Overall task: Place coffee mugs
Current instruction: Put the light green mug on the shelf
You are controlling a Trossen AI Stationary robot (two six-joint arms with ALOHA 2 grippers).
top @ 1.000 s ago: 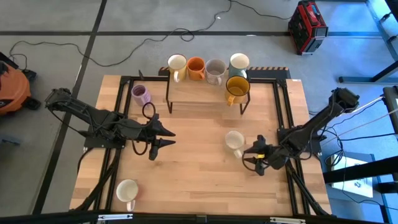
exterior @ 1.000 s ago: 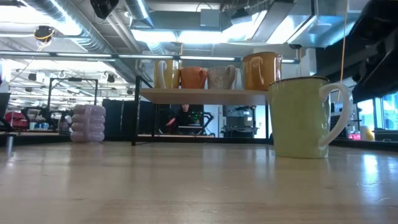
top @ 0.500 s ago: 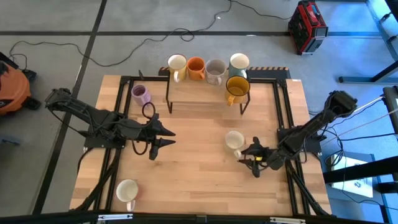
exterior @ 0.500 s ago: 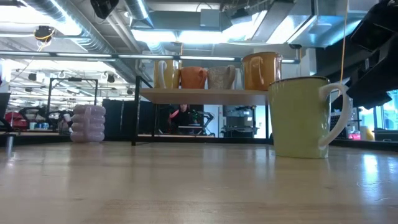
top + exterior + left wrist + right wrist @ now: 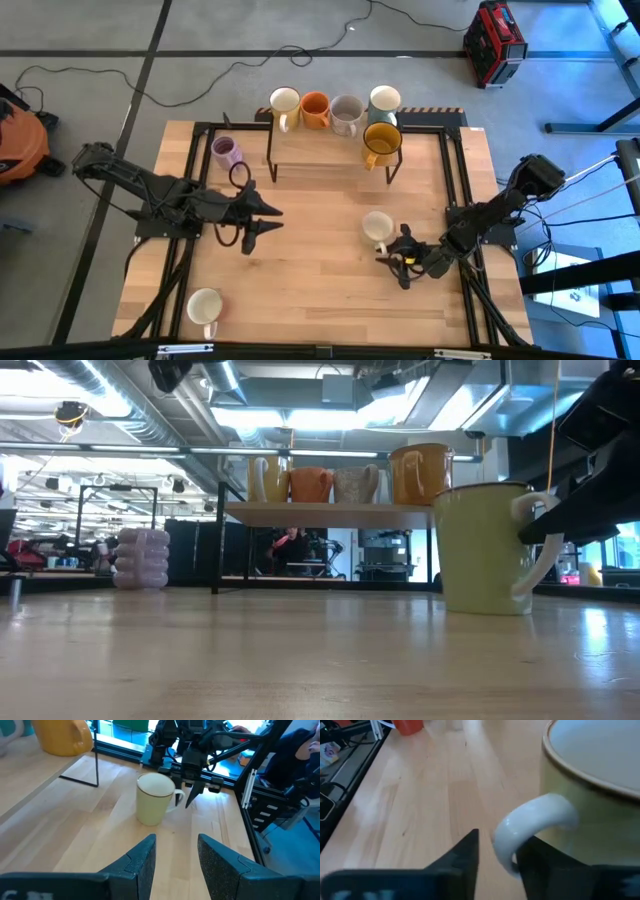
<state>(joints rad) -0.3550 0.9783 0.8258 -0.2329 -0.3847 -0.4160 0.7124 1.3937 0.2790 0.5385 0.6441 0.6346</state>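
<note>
A cream-white mug point(image 5: 377, 226) stands upright on the table right of centre, also seen in the low view point(image 5: 485, 550) and the left wrist view point(image 5: 156, 799). My right gripper point(image 5: 394, 260) is open at its near side, one finger on each side of the handle point(image 5: 520, 827). My left gripper point(image 5: 268, 222) is open and waits left of centre, holding nothing. A lilac mug point(image 5: 227, 152) stands far left and another cream mug point(image 5: 204, 306) near left. On the shelf point(image 5: 325, 148) stand cream point(image 5: 285, 102), orange point(image 5: 315, 108), grey-beige point(image 5: 346, 113), mint-blue point(image 5: 384, 99) and amber point(image 5: 381, 141) mugs. My right gripper comes level from the table's near-right side, and the cream mug's handle point(image 5: 507, 855) lies in the gap between its two fingers. Whether a finger point(image 5: 540, 867) touches the handle I cannot tell. The mug stands upright with its base on the table.
The black wire legs of the shelf point(image 5: 392, 170) stand just beyond the cream mug. A black frame rail point(image 5: 455, 190) runs along the table's right side. Bare wood lies in the middle point(image 5: 320, 270). People and equipment show in the room behind point(image 5: 290, 550).
My right gripper has moved toward the table's left and slightly toward the near edge, closing in on the cream mug's handle until its fingers stand either side of it. The mug has stayed where it was.
</note>
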